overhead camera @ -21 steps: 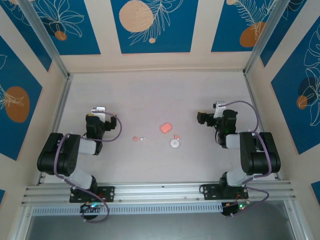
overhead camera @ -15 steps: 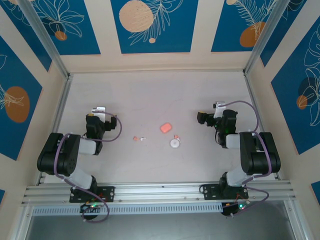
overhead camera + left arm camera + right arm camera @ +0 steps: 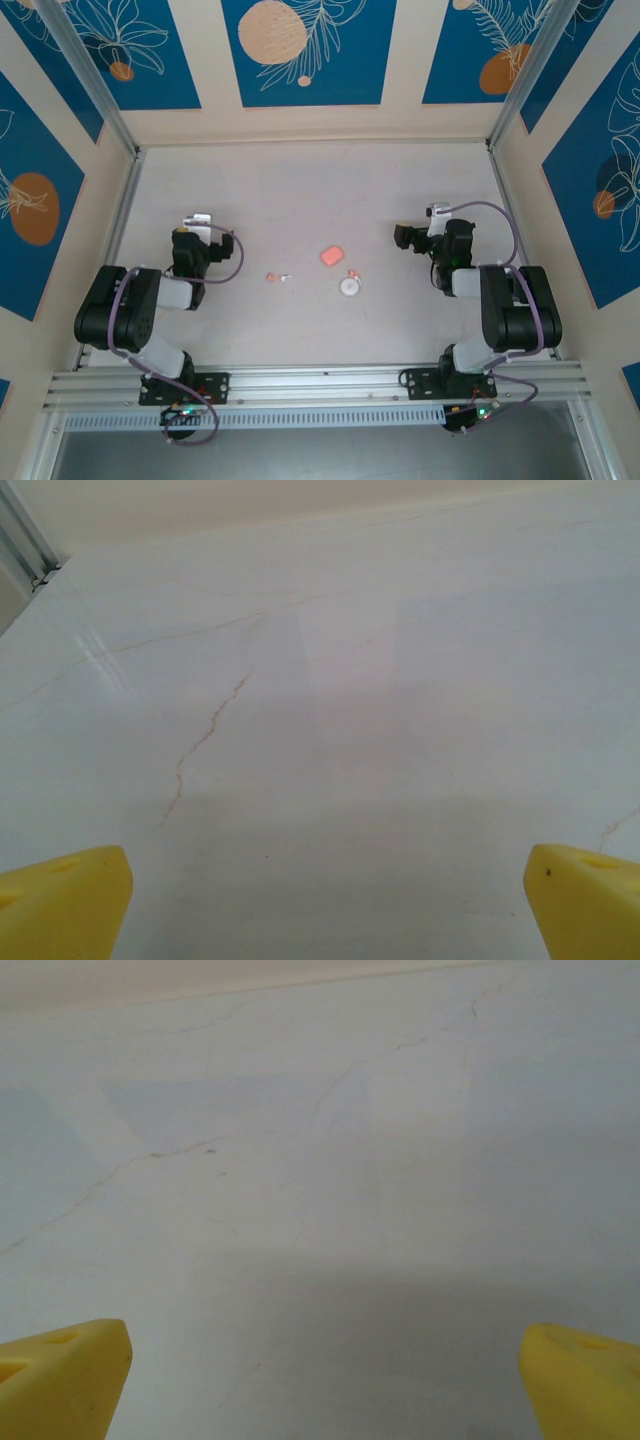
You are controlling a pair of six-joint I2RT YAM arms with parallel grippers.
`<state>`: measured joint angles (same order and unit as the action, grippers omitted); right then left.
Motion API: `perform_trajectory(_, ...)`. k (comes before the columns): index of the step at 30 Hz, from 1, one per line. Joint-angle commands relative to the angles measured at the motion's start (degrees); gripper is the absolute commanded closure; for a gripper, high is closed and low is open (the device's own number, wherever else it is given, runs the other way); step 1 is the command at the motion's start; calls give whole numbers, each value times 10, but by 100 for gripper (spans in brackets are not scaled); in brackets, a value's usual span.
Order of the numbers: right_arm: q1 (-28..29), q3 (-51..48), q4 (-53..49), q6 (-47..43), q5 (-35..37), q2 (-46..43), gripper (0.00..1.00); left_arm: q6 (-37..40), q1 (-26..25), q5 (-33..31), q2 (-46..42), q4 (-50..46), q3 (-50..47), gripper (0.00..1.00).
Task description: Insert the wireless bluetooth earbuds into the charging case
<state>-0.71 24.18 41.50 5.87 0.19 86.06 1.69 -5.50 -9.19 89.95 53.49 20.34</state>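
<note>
The salmon-pink charging case (image 3: 331, 256) lies shut on the pale table, mid-scene. One tiny coral earbud (image 3: 272, 276) rests to its left and a second earbud (image 3: 352, 273) sits just below-right of it. My left gripper (image 3: 199, 222) hangs at the left, well apart from them. In the left wrist view the left gripper (image 3: 325, 905) is open, yellow fingertips (image 3: 65, 900) wide over bare table. My right gripper (image 3: 437, 216) stays at the right. The right wrist view shows this gripper (image 3: 325, 1380) open with nothing between its fingers.
A white round disc (image 3: 349, 287) lies right beside the second earbud. Aluminium rails (image 3: 125, 215) and patterned blue walls fence the table on three sides. Both arm bases sit on the front rail (image 3: 320, 385).
</note>
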Motion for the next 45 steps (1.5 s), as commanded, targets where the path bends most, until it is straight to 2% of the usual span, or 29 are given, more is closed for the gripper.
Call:
perform_trajectory(1, 10, 42, -91, -10, 21, -53, 1, 8, 2, 4, -13, 3, 7, 1)
perform_trajectory(4, 15, 101, -250, 18, 13, -99, 1, 28, -13, 1, -56, -48, 16, 5)
perform_trajectory(7, 21, 166, -401, 49, -30, -133, 1, 38, -33, -26, -116, -159, 50, 8)
perform_trajectory(9, 32, 205, -485, 66, -45, -148, 1, 15, -44, -32, -155, -256, 85, 9)
perform_trajectory(13, 67, 276, -646, 93, -17, -168, 1, -24, -64, 1, -196, -439, 167, 17)
perform_trajectory(18, 119, 357, -822, 128, 11, -187, 4, -42, -141, 18, -219, -595, 243, 22)
perform_trajectory(22, 169, 373, -884, 170, 11, -199, 11, -77, -196, 5, -219, -705, 293, 25)
perform_trajectory(29, 261, 375, -919, 272, -24, -174, 26, -210, -246, 54, -203, -798, 314, 32)
perform_trajectory(32, 307, 382, -934, 312, -33, -143, 28, -254, -261, 74, -192, -812, 309, 33)
perform_trajectory(38, 386, 402, -968, 338, 7, -55, 34, -301, -264, 94, -189, -814, 284, 33)
perform_trajectory(45, 414, 449, -986, 324, 40, 53, 34, -311, -263, 88, -188, -817, 274, 33)
